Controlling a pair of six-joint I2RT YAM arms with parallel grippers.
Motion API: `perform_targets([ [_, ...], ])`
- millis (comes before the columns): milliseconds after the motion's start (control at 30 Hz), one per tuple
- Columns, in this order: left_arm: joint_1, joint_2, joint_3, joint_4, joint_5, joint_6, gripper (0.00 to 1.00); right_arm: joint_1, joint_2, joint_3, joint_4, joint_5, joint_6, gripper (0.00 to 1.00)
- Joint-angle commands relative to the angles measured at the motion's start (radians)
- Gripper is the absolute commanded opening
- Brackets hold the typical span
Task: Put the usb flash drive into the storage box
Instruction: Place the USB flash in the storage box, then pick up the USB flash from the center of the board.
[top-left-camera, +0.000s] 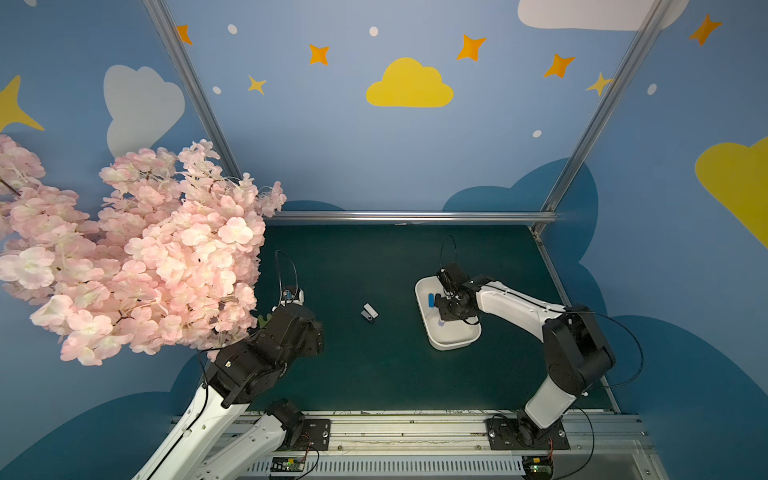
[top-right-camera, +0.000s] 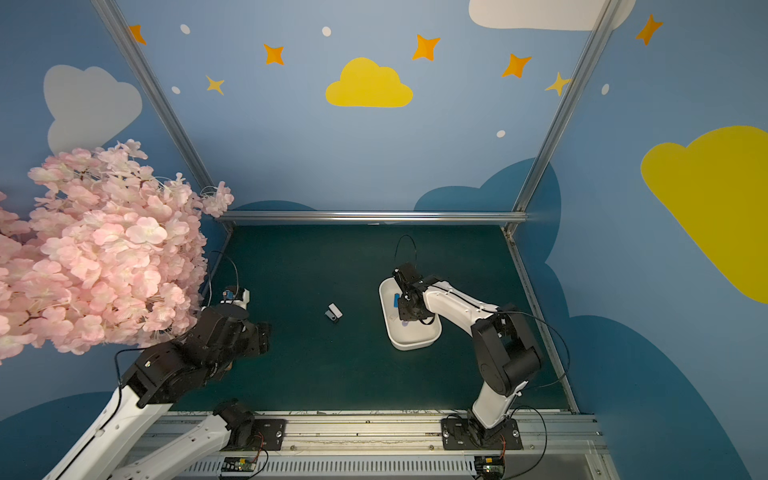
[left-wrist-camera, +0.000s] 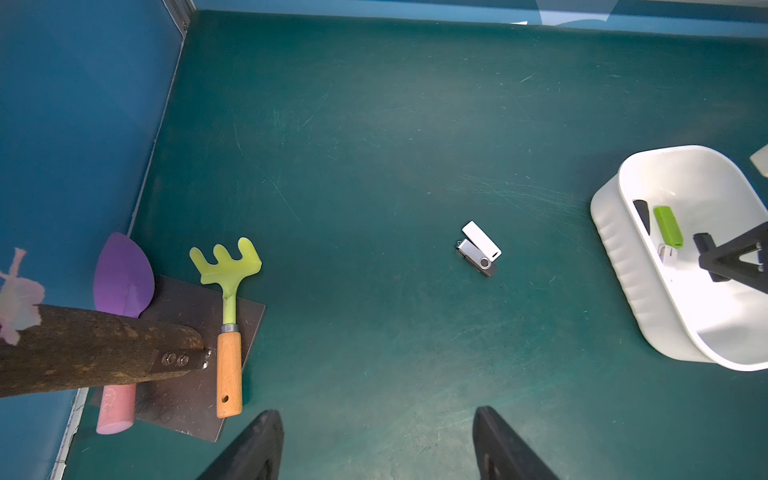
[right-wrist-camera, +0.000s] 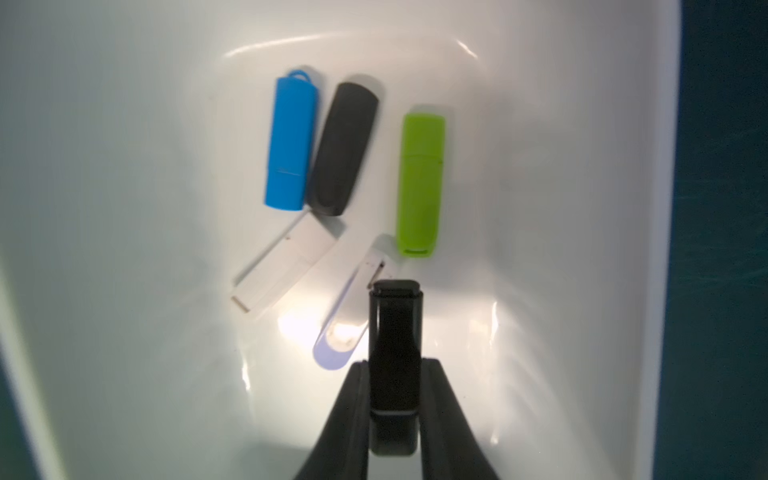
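Overhead first, in both top views: storage box (top-left-camera: 454, 341) on the green mat (top-left-camera: 374, 374), on my right side. The right arm (top-left-camera: 511, 301) is bent over it, wrist dipped inside the rim. A pair of loose drives (top-left-camera: 369, 311) lies on the mat between the two arms, well apart from the box. Left wrist view: left gripper (left-wrist-camera: 378, 444) has its jaws spread wide with nothing between them. Ahead of it the white flash drive (left-wrist-camera: 481, 240) and the silver swivel drive (left-wrist-camera: 473, 255) lie touching, long axes parallel and running diagonally, with the box off to one side. Right wrist view: right gripper (right-wrist-camera: 395, 374) is clamped on a black USB flash drive (right-wrist-camera: 395, 328), whose long axis runs along the fingers and pokes past the tips. It hangs over the box floor, inside the walls; I can't tell whether it touches. Under it lie a blue drive (right-wrist-camera: 291, 141), dark grey drive (right-wrist-camera: 343, 149), green drive (right-wrist-camera: 422, 183), white drive (right-wrist-camera: 282, 270) and lilac-tipped drive (right-wrist-camera: 353, 307). My read: the box is straight below the held drive, so letting go should do it, no sideways travel. For the mat pair, the left arm is free and facing them.
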Motion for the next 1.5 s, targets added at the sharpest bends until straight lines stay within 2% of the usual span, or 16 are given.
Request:
perform_targets([
  [0,0.004,0.002,-0.012,0.007,0.006,0.007,0.76,-0.024,0.007,-0.011,-0.019,0.029,0.043,0.13],
  [200,0.003,0.014,-0.012,0.01,0.014,0.009,0.76,-0.059,0.031,-0.014,-0.035,-0.002,0.058,0.18],
  [333,0.003,0.033,-0.008,0.01,0.03,0.012,0.76,-0.062,0.037,-0.012,-0.042,-0.003,0.063,0.29],
  [500,0.001,0.06,0.005,0.007,0.066,0.017,0.77,-0.063,0.023,-0.018,-0.039,-0.001,0.066,0.34],
  [600,0.002,0.103,0.013,0.016,0.131,0.018,0.76,-0.057,-0.024,-0.032,-0.024,0.005,0.066,0.35],
  [733,0.0,0.183,-0.007,0.111,0.265,-0.025,0.76,-0.017,-0.202,-0.123,0.1,0.014,0.032,0.36],
  [900,-0.001,0.344,-0.057,0.279,0.288,-0.108,0.74,0.007,-0.418,-0.244,0.214,0.096,0.018,0.36],
  [1033,0.0,0.537,-0.032,0.37,0.273,-0.153,0.7,0.006,-0.501,-0.312,0.282,0.142,0.061,0.36],
  [1200,0.004,0.749,0.086,0.364,0.283,-0.194,0.69,0.005,-0.501,-0.347,0.329,0.147,0.109,0.36],
  [1467,0.007,0.946,0.16,0.406,0.276,-0.21,0.67,0.004,-0.445,-0.296,0.278,0.123,0.095,0.36],
])
